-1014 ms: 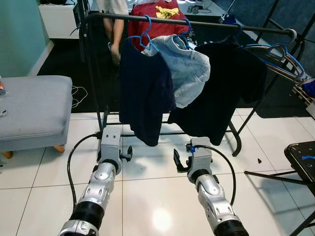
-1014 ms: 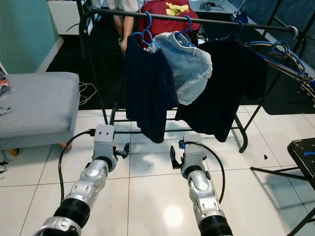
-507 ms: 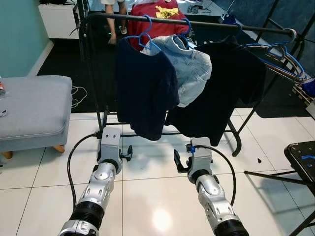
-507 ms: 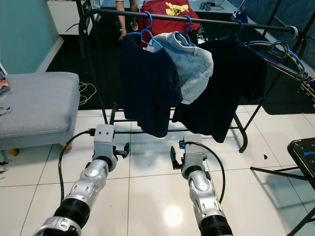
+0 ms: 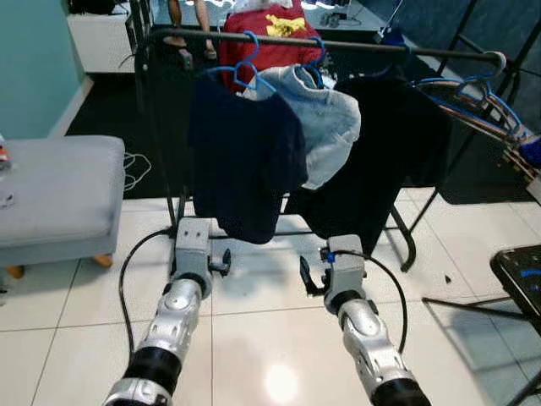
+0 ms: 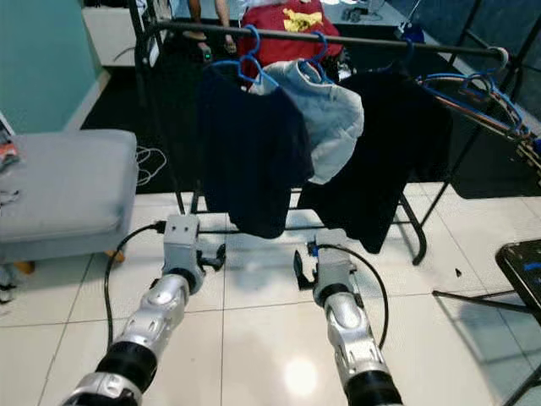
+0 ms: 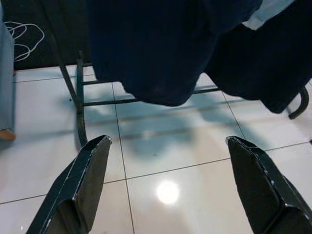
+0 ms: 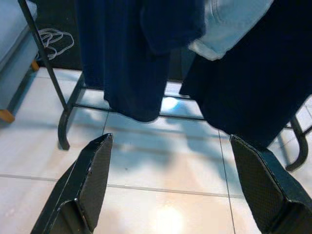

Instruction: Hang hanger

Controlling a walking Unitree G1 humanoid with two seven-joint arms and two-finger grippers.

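A black clothes rail (image 5: 363, 47) crosses the scene ahead of me. On it hang a navy shirt (image 5: 243, 161) on a blue hanger (image 5: 245, 61), a light denim garment (image 5: 328, 123) and a black shirt (image 5: 385, 161). Several bare blue hangers (image 5: 473, 91) bunch at the rail's right end. Both arms reach low over the tiles below the clothes. My left gripper (image 7: 168, 183) is open and holds nothing, with the navy shirt's hem ahead of it. My right gripper (image 8: 170, 185) is open too, also with nothing in it, pointing at the gap between the navy and black shirts.
A grey ottoman (image 5: 51, 186) stands at the left. A black stool (image 5: 520, 271) sits at the right edge. The rack's black legs (image 7: 78, 105) rest on white tiles. A person's legs (image 5: 177, 15) and a red garment (image 5: 270, 32) are behind the rail.
The navy shirt has swung a little to the left on the rail. The person behind the rack has shifted. Both arms stay where they were, grippers still open.
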